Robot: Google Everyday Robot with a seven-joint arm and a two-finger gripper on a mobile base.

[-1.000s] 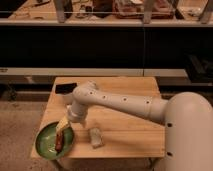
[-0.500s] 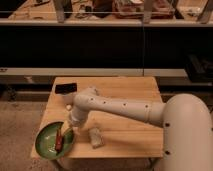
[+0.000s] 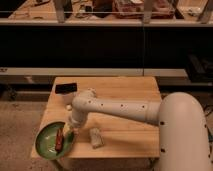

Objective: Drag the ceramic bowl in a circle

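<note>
My gripper (image 3: 70, 133) sits at the right rim of the ceramic bowl (image 3: 46, 142); whether it clamps the rim I cannot tell

Rectangular worktop (image 3: 125, 90) of light wood. The ceramic bowl (image 3: 50, 142) sits at its front-left corner, a small pale block (image 3: 95, 137) lies near the front edge to the bowl's right, and a flat black object (image 3: 66, 88) rests at the back-left corner. The hand (image 3: 70, 132) is at the bowl's right rim.
</note>
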